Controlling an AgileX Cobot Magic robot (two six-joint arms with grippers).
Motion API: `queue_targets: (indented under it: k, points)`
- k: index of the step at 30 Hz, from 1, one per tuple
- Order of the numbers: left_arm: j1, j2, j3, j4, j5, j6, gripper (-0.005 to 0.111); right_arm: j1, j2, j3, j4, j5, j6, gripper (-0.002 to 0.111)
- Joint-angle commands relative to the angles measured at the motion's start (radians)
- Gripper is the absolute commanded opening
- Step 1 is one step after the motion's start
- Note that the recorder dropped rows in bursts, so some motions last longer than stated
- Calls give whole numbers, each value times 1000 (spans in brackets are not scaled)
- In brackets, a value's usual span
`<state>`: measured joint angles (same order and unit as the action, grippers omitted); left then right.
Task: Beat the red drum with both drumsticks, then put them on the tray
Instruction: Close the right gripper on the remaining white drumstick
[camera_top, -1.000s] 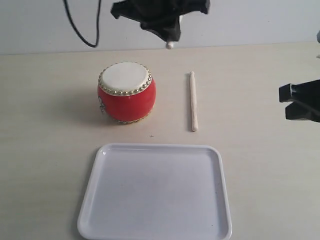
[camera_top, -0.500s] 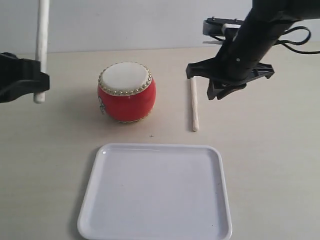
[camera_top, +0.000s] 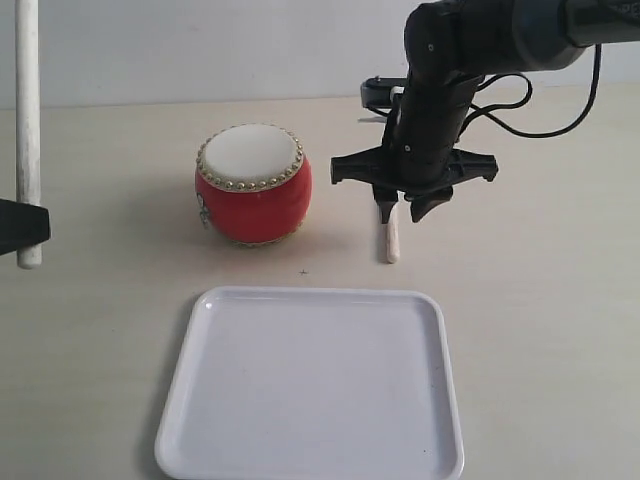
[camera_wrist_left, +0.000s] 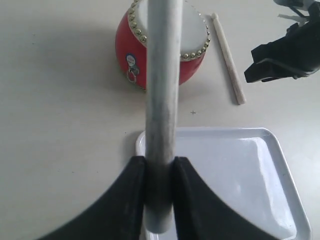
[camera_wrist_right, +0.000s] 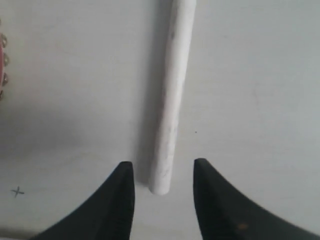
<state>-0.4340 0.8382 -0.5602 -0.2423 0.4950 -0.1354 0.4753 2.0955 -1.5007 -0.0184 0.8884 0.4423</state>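
Note:
The red drum (camera_top: 253, 184) with its cream skin stands on the table behind the white tray (camera_top: 310, 385). At the far left edge my left gripper (camera_top: 25, 228) is shut on one drumstick (camera_top: 27, 120), held upright; the left wrist view shows that stick (camera_wrist_left: 162, 95) clamped between the fingers (camera_wrist_left: 131, 195). The other drumstick (camera_top: 391, 240) lies on the table right of the drum. My right gripper (camera_top: 398, 208) hangs open over it, and in the right wrist view the stick's end (camera_wrist_right: 167, 125) lies between the spread fingers (camera_wrist_right: 122, 200) without touching them.
The drum (camera_wrist_left: 165, 47), the lying stick (camera_wrist_left: 228, 57) and the tray (camera_wrist_left: 235, 180) all show in the left wrist view, with the right arm (camera_wrist_left: 287, 50) beside them. A black cable (camera_top: 540, 100) loops behind the right arm. A grey wall bounds the table's far edge.
The right arm has come in from the right and lowered over the lying drumstick. The left gripper has carried its upright drumstick out to the far left.

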Motion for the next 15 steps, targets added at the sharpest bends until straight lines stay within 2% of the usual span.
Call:
queue_targets:
  k: [1,15]
  points:
    - [4,-4,26,3,-43,27,0,1,19,-6,-26,-6,33,39]
    - [4,-4,48,3,-65,31,0,8,71,-8,-14,-16,37,41]
